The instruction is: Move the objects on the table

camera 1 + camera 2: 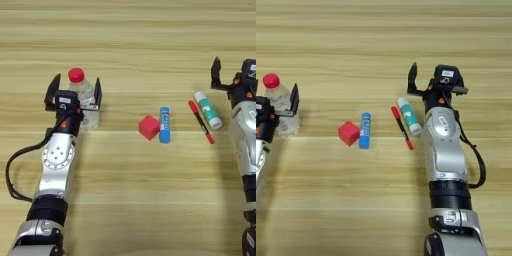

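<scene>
Five objects on the table (150, 200), logged near to far, risks first.

1. Small red cube (149, 127), centre of frame, touching or just beside the short blue tube (164, 124). Risk, as I judge it: any grab at one nudges the other, and the tube may roll.
2. Thin red pen (200, 121) and white-and-green tube (208, 109), right of centre, lying side by side, slightly apart. Risk: my right gripper (436, 80) sits just beyond the tube; a careless descent could sweep both away.
3. Clear plastic bottle with red cap (81, 95), left of frame, upright between the fingers of my left gripper (75, 92). Risk: it is tall and light; an off-centre squeeze could tip it or squirt it out.

Left gripper: fingers spread, flanking the bottle; I cannot tell whether they touch it. Right gripper: fingers apart, holding nothing, above the table.
</scene>
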You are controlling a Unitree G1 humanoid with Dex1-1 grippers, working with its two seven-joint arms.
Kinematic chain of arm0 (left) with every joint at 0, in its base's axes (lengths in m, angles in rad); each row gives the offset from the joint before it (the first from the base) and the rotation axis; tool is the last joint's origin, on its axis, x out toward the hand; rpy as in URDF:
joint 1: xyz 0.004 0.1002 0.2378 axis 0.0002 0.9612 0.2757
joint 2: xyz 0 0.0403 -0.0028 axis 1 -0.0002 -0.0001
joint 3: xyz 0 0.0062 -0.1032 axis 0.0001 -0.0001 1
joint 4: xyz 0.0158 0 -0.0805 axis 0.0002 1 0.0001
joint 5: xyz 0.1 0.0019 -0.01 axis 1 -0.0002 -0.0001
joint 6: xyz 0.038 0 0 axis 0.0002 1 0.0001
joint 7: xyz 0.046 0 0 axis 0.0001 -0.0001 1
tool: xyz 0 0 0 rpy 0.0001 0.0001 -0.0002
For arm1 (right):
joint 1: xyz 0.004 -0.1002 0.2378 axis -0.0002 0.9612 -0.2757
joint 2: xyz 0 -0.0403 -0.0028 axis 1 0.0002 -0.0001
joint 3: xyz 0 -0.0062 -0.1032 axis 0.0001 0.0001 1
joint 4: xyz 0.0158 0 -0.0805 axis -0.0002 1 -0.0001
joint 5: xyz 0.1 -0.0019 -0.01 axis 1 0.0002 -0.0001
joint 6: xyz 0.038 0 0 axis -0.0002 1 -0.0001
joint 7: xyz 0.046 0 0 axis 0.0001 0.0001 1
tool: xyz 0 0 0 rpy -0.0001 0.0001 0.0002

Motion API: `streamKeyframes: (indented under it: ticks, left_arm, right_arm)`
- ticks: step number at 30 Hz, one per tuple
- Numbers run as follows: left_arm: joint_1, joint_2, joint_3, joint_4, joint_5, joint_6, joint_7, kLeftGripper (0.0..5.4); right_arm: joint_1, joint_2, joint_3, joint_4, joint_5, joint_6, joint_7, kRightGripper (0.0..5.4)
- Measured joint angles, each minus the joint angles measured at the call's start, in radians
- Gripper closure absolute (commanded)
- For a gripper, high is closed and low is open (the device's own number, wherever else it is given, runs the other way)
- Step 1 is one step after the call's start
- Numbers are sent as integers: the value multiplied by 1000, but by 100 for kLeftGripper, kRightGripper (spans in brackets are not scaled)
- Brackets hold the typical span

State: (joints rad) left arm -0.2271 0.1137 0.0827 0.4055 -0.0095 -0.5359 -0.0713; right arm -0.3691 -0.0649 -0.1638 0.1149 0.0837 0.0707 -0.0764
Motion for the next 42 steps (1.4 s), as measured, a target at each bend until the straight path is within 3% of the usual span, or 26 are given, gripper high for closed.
streamKeyframes:
  ticks: [6,16,23,27,32,37,42]
  left_arm:
    - [29,-2,-8,-157,-17,74,-8,3]
    - [89,-13,-55,-529,-39,210,-42,3]
    - [95,-10,-43,-593,-40,247,-42,3]
    - [88,12,14,-634,-65,258,-36,3]
    - [41,58,95,-621,-78,263,-23,3]
    - [2,89,163,-476,-78,248,-7,3]
    - [-43,125,195,-312,-73,198,1,3]
  right_arm:
    - [0,0,1,2,0,-5,0,0]
    - [-1,0,5,10,0,-14,0,0]
    - [-1,1,8,11,0,-15,-1,0]
    - [-1,1,9,11,0,-16,-1,0]
    - [-1,1,11,12,0,-16,0,0]
    - [-2,1,12,12,-1,-17,0,0]
    - [-2,1,24,13,-4,-22,11,0]
